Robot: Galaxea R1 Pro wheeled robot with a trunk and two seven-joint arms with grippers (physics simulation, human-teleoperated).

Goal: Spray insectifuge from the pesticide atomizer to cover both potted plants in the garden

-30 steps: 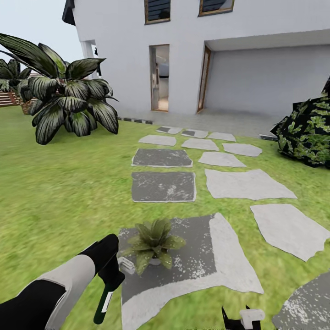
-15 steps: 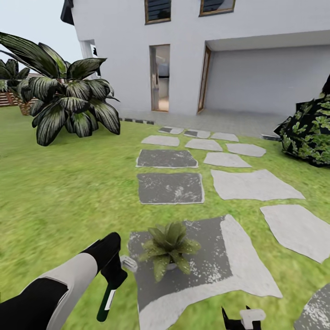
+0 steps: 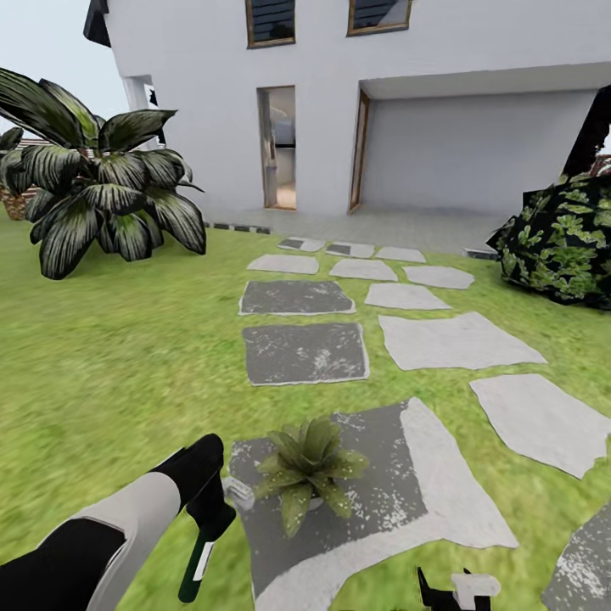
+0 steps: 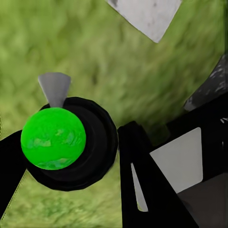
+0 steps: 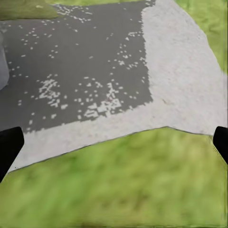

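The left pincer is clamped on the pesticide atomizer, a dark-bodied sprayer with a green top and a small grey nozzle. The bottle hangs below the pincer over the green lawn. In the left wrist view, the atomizer's round black body with a bright green cap sits between the black fingers.

The right pincer is at the lower edge of the head view. Its fingertips stand wide apart above a grey stepping stone, holding nothing.

Just beside the left pincer, a small potted plant with pointed green leaves stands upright on the nearest dark grey stepping stone.

Further grey stepping stones lead toward a white house. A large broad-leaved bush stands at far left. A dark variegated shrub stands at far right.
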